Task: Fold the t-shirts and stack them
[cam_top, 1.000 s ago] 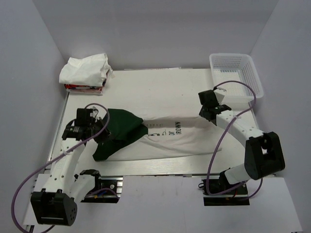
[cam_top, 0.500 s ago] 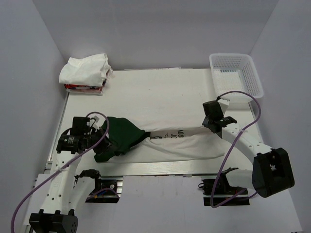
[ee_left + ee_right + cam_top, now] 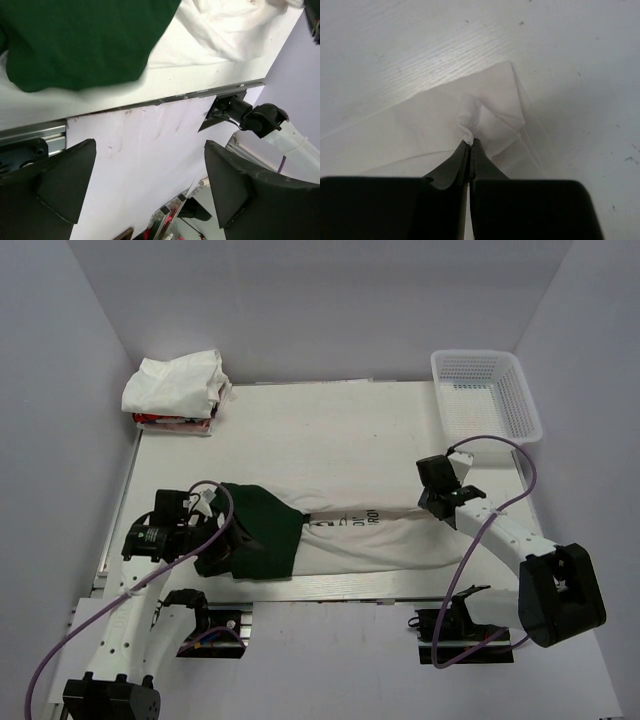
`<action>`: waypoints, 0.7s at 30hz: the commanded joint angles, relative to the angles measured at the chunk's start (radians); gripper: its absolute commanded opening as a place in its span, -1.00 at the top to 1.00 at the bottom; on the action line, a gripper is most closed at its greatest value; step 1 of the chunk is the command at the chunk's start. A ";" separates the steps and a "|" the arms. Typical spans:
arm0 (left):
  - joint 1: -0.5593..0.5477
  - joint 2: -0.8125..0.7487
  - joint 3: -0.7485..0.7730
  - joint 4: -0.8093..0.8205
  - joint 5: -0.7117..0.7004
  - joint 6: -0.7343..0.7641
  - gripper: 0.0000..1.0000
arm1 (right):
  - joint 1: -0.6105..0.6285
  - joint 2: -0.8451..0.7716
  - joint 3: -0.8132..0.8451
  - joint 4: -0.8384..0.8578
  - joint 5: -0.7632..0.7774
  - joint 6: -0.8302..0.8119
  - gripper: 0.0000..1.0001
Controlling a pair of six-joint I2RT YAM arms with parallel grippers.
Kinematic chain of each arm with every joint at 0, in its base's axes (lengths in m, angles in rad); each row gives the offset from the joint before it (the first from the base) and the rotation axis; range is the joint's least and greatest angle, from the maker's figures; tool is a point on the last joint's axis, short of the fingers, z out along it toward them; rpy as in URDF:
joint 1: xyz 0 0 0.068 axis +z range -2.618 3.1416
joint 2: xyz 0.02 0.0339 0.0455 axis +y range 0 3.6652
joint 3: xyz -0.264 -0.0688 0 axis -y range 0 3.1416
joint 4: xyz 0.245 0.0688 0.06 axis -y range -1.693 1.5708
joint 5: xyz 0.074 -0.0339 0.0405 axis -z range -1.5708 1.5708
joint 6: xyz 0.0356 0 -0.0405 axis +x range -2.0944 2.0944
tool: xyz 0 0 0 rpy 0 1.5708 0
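Here, at lower centre, the large t-shirt [image 3: 360, 540] lies stretched along the near edge of the bench [image 3: 330, 430] — right claw [image 3: 471, 143] pinched on its white corner; left claw [image 3: 150, 175] gaping, empty, beside the green end; advisable: hold the cloth taut, regrip squarely.

1 high overhead view, 2 close downward wrist views, t-shirt [image 3: 390, 545] in all 3

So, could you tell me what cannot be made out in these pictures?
- Top view: the lettering on the large t-shirt is too small to read.
- Top view: the stack has lower shirts hidden under its white top one.
- Left wrist view: the shirt's green part is blurred and cut off by the top edge.
- Right wrist view: the right gripper covers the cloth it pinches.
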 commanded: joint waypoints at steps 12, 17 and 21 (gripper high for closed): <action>-0.002 0.230 0.043 0.450 -0.146 -0.023 -1.00 | -0.002 -0.191 -0.107 -0.150 0.115 0.086 0.35; -0.012 0.453 0.043 0.665 -0.136 -0.042 -1.00 | 0.003 -0.206 -0.067 -0.115 0.091 -0.013 0.30; -0.021 0.604 0.054 0.759 -0.105 -0.032 -1.00 | 0.006 -0.209 -0.018 -0.021 -0.050 -0.103 0.01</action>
